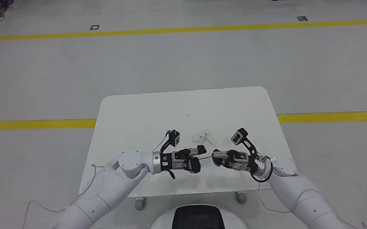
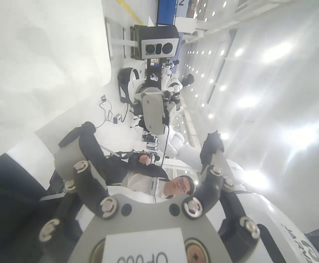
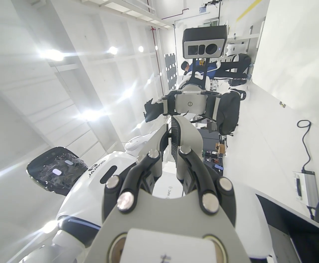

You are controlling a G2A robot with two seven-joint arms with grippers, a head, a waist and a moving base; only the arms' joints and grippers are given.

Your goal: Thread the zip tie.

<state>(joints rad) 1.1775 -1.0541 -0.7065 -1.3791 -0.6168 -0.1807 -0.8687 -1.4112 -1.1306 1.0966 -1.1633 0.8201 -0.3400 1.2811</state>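
Note:
Both arms hang above the front middle of the white table (image 1: 140, 116), their grippers facing each other a short gap apart. My right gripper (image 1: 216, 157) (image 3: 170, 132) has its fingers pressed together. A thin dark zip tie (image 1: 205, 155) runs out from it toward the left gripper. My left gripper (image 1: 196, 161) (image 2: 149, 132) is spread wide open with nothing between its fingers. The right wrist view shows the left gripper (image 3: 190, 103) head-on, its dark fingers far apart. The strap itself is too thin to make out in either wrist view.
A small piece of thin clear plastic lies on the table just beyond the two grippers. The table's far half and both sides are bare white surface. Grey floor with yellow lines surrounds the table.

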